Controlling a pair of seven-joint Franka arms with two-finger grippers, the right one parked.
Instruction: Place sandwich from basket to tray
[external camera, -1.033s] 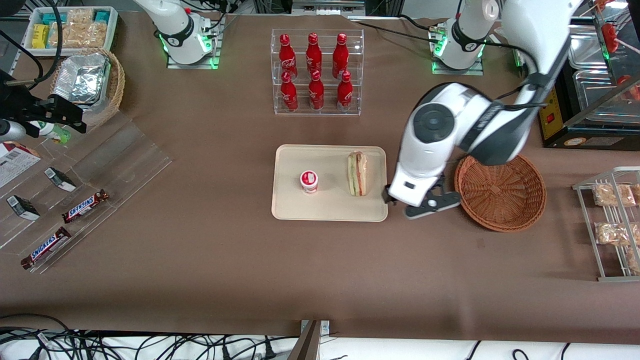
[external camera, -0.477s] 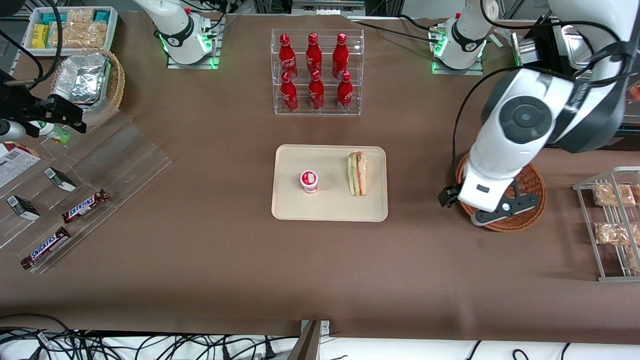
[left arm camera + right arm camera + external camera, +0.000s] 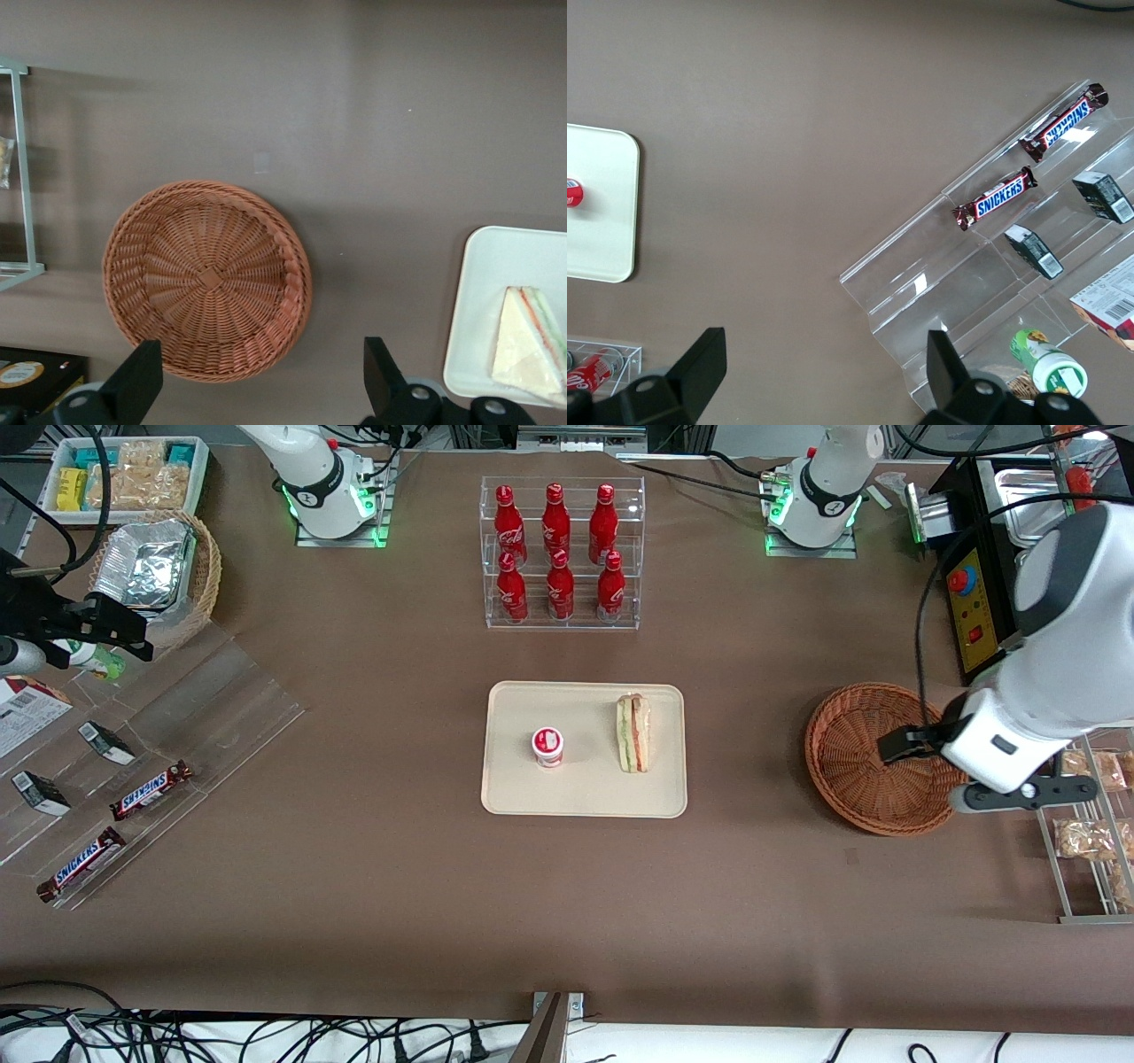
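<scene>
On the brown worktop (image 3: 372, 886), the cream tray (image 3: 514, 779) lies near the middle, nearer to the front camera than the clear rack of red bottles (image 3: 561, 553). The round reddish-brown basket (image 3: 855, 771) sits on the cloth well apart from the tray, toward the working arm's end, with nothing inside it; the wrist view shows its woven floor bare. Beside the basket, still closer to that end, stands the metal wire rack (image 3: 1063, 850) holding wrapped snacks.

The end effector (image 3: 1010, 793) hangs above the edge of the basket that faces the wire rack, clear of the tray. Its two dark fingers (image 3: 133, 385) stand wide apart in the wrist view, with nothing between them.

The sandwich (image 3: 633, 732) lies on the tray, at the side nearest the basket, its red and green filling layers showing along one edge. The small red-and-white cup (image 3: 547, 746) stands upright on the same tray, apart from the sandwich, toward the parked arm's end.
</scene>
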